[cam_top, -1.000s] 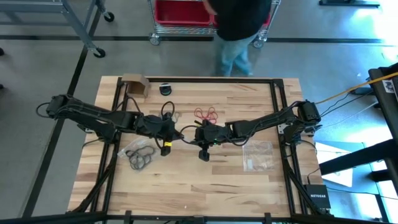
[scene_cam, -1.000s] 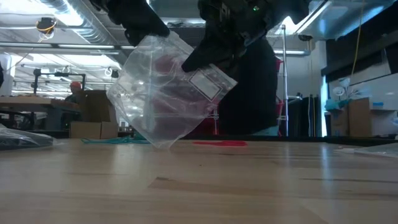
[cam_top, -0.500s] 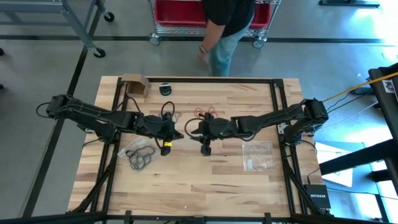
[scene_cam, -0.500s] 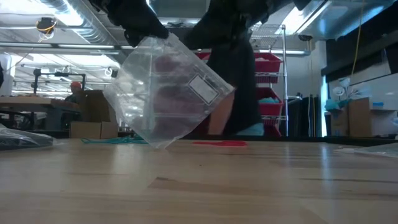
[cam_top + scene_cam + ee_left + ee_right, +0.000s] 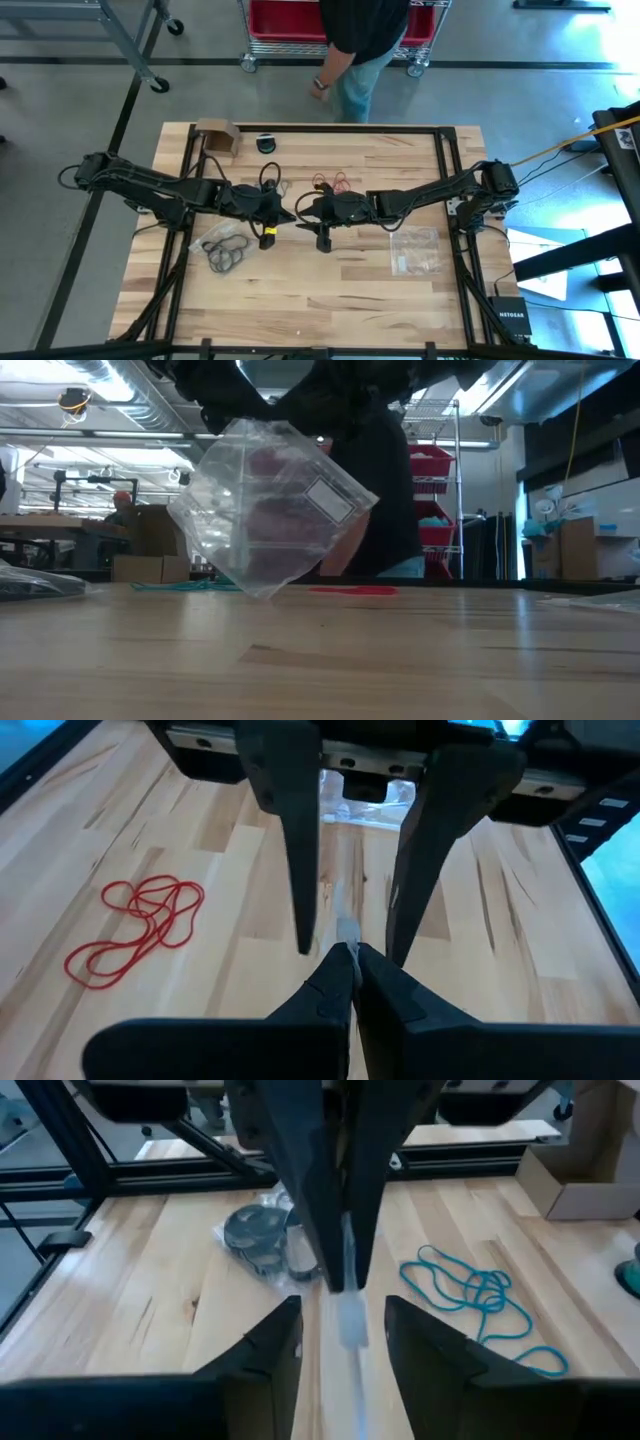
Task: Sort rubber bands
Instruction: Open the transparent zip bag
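Left gripper: pinched tight on the clear bag, held above the table.
Right gripper: fingers apart, straddling the bag's edge.

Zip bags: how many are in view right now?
3. One zip bag hangs off the table, pinched by the left gripper; one with black rubber bands lies near the left arm; one lies flat by the right arm. None appear hidden.

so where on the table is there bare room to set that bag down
Bare wood runs along the table's near edge, below the bagged black bands and the flat clear bag. The far right corner is bare too. The centre is crowded: both hands meet at the held bag, with red bands just behind.
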Controlling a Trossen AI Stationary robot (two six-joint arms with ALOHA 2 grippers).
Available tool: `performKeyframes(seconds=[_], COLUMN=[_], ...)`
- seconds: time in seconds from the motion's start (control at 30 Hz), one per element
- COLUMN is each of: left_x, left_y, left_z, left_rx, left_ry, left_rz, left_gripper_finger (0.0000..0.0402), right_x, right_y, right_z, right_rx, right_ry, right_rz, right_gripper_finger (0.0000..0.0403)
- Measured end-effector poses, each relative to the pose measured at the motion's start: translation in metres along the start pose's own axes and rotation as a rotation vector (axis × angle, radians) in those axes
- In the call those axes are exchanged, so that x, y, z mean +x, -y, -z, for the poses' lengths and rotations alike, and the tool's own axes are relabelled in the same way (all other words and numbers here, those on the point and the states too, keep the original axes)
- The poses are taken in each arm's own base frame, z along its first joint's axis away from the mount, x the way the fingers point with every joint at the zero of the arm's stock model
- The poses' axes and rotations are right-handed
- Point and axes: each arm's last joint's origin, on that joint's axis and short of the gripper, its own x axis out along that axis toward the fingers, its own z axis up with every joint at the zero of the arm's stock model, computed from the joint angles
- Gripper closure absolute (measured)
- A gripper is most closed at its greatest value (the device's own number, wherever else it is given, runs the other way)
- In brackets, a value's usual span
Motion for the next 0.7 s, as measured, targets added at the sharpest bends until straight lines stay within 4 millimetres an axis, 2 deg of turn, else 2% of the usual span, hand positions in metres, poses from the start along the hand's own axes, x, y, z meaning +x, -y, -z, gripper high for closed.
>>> performKeyframes(seconds=[0.13, 0.33, 0.53, 0.7], left_x=[0.0000, 0.0000, -0.0001, -0.0001], left_y=[0.0000, 0.0000, -0.0005, -0.0005], left_z=[0.0000, 0.0001, 0.0002, 0.0004], left_rx=[0.001, 0.002, 0.007, 0.015], left_ry=[0.000, -0.001, 0.000, -0.002], left_rz=[0.000, 0.000, -0.014, -0.015], left_gripper_finger=[0.0401, 0.0401, 0.0401, 0.0401], right_x=[0.0011, 0.0011, 0.0002, -0.0068], right_y=[0.0000, 0.0001, 0.0005, -0.0012], right_z=[0.0010, 0.0023, 0.0041, 0.0056], right_rx=[-0.001, -0.004, -0.022, -0.031], right_ry=[-0.003, -0.015, -0.046, -0.106], right_rz=[0.000, 0.001, 0.005, -0.003], right_gripper_finger=[0.0299, 0.0385, 0.0380, 0.0391])
